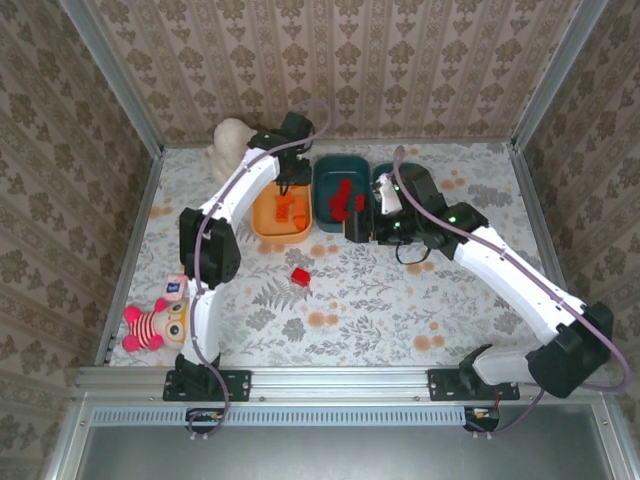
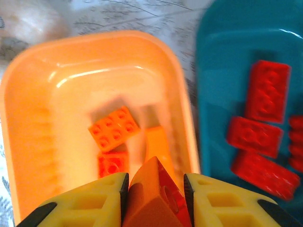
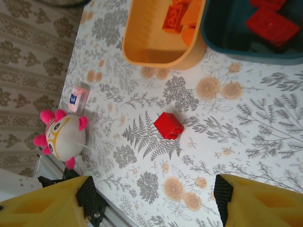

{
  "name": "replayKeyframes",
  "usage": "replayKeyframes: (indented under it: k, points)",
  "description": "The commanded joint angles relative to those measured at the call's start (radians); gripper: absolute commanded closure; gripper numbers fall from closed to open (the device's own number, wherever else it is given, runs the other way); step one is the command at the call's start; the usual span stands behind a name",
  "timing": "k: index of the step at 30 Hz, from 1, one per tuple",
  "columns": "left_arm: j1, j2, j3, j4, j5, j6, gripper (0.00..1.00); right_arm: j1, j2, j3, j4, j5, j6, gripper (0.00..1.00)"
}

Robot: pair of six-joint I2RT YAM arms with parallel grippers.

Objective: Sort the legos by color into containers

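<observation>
Right, my left gripper [image 2: 155,203] is clamped on an orange brick [image 2: 154,187], hanging over the far end of the orange tub [image 2: 28,66]. The brick sits wedged btwn the yellow fingers [image 2: 90,203], with one ridge pointing to 12 in the wrist view. Its long axis I can't tell, too much is hidden. My right gripper [image 3: 154,196] is spread wide w/ nothing in it, above bare cloth. A lone red brick [image 3: 168,125] lies on the table ahead of it.

Room, from the top cam: wallpapered walls box the table at 9, 12 and 3, w/ a metal rail at 6. The tubs cluster toward 12, side by side, long axes running 12–6. The near half of the cloth is mostly open. The red brick lies at 6 from the seam btwn the orange tub and the teal tub [image 1: 322,172], clear of both. It's squarish and turned diagonal to the table edges.

A second teal tub [image 1: 378,175] sits at 3, partly under the right arm. A pink-and-white plush [image 1: 155,325] lies at 8 by the left wall, and a beige plush [image 1: 230,145] is in the corner at 11.

The tubs are smooth, glossy plastic w/ rounded corners. Studded orange blocks [image 2: 113,127] lie inside the orange tub. Flat red blocks [image 2: 267,90] lie at mixed angles in the teal one. The cloth is a matte floral print.
</observation>
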Motion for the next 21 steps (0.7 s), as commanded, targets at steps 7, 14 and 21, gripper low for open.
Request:
replayKeyframes:
  k: [7,14,21]
  points:
    - [0.111,0.190,0.156,0.077,0.062,-0.005,0.66,0.004,0.095,0.097,0.004,-0.083,-0.007,0.30]
    - [0.129,0.248,0.162,0.103,0.108,-0.028,0.60,0.004,0.105,0.104,-0.019,-0.072,-0.009,0.30]
    - [0.150,0.264,0.152,0.110,0.145,-0.046,0.51,0.015,0.138,0.132,-0.007,-0.111,-0.035,0.30]
